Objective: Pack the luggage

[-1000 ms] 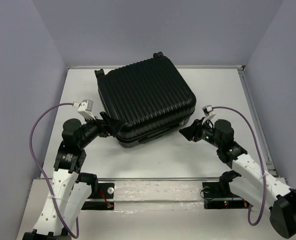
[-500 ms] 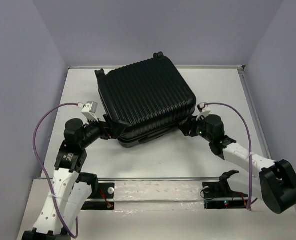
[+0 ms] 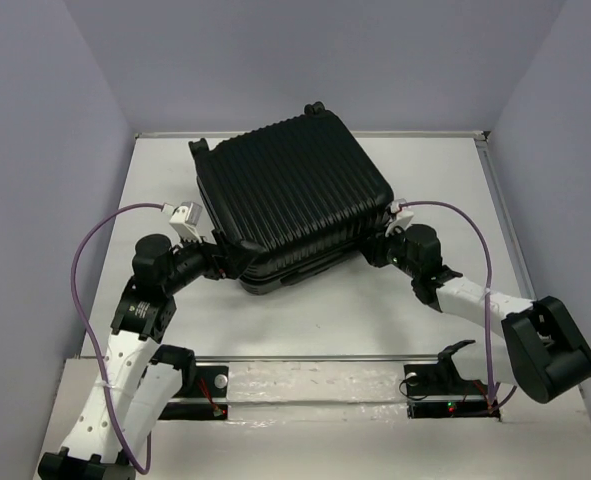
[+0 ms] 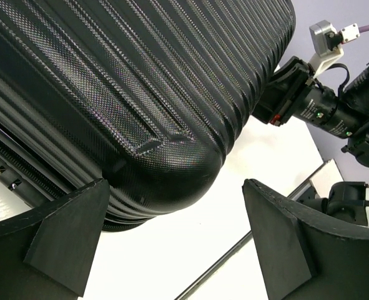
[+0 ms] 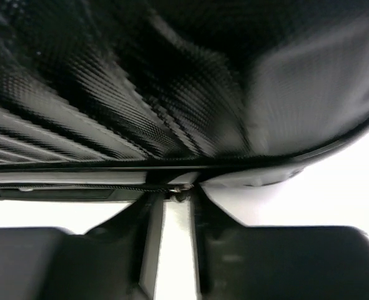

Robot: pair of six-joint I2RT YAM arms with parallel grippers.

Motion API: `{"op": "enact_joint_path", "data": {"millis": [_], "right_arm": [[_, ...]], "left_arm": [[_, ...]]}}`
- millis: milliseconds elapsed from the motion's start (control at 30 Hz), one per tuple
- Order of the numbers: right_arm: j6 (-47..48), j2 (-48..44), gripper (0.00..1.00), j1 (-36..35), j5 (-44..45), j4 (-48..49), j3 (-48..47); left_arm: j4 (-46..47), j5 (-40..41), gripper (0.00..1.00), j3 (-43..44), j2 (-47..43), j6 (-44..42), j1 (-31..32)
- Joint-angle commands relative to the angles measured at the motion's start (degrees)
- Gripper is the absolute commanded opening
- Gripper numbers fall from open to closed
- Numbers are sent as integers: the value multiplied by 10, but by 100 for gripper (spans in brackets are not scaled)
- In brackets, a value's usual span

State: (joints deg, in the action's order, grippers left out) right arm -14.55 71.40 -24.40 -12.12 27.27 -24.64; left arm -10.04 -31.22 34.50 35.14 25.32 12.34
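Luggage (image 3: 290, 200) closed, flat mid-worktop (image 3: 305, 320) | shell: stiff black plastic, ribbed, fine weave texture, rounded corners | handling: likely bulky, heavy, slick; best taken by the zip (image 5: 78, 185) pull or the seam edge | left gripper (image 4: 175, 194) wide, straddling near-left corner | right gripper (image 5: 178, 203) narrowed to a slit at zip, pinch unclear

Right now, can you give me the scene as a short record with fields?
luggage: closed, lying on the table
left hand: open wide, the luggage's near left corner between its fingers
right hand: at the near right corner, fingers close together by the zipper pull; grip unclear
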Motion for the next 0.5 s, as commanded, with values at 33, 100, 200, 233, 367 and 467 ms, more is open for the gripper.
{"op": "enact_joint_path", "data": {"millis": [33, 100, 200, 233, 367, 467], "right_arm": [[23, -6, 12, -1, 20, 68, -17], [25, -23, 7, -1, 32, 67, -11], [27, -49, 7, -1, 33, 40, -11], [19, -56, 7, -1, 32, 24, -8], [2, -74, 7, -38, 19, -44, -17], [-5, -75, 7, -67, 16, -109, -39]], "left_arm": [[9, -24, 99, 4, 4, -2, 11], [10, -24, 99, 5, 5, -2, 12], [19, -32, 99, 0, 8, 7, 16], [22, -36, 99, -1, 10, 10, 17], [61, -36, 99, -7, 25, 30, 30], [85, -32, 99, -4, 41, 50, 51]]}}
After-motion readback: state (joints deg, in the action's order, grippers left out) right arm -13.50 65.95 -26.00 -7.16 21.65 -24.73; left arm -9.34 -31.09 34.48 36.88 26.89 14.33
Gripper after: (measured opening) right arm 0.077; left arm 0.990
